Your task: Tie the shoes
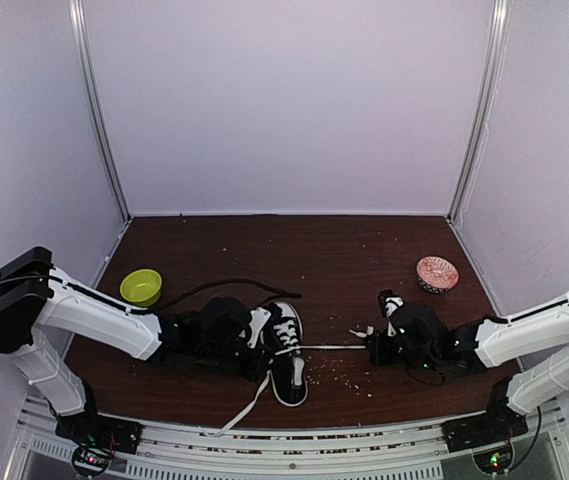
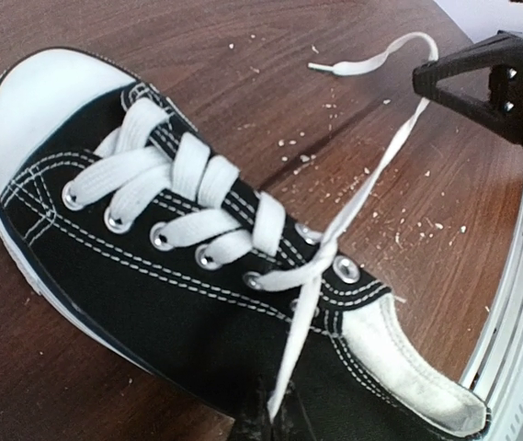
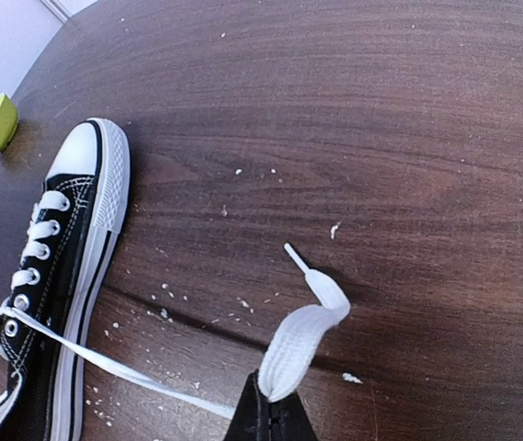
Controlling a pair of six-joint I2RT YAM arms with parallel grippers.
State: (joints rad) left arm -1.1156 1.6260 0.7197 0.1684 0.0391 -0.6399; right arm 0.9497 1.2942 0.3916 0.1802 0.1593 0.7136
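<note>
The black sneaker (image 1: 288,355) with white laces and a white toe cap lies on the brown table between my arms. It fills the left wrist view (image 2: 151,266) and lies at the left edge of the right wrist view (image 3: 54,276). My left gripper (image 1: 263,352) is against the shoe's side, shut on one white lace (image 2: 302,322) that runs down from the top eyelets into its jaws (image 2: 275,418). My right gripper (image 1: 372,347) is shut on the other lace (image 3: 302,340) near its tip, pulled out to the right of the shoe (image 1: 334,347).
A green bowl (image 1: 141,286) stands at the back left and a pink patterned bowl (image 1: 437,273) at the back right. A black cable (image 1: 229,284) on my left arm arches above the table. A loose lace tail (image 1: 239,412) hangs over the front metal rail. Crumbs are scattered by the shoe.
</note>
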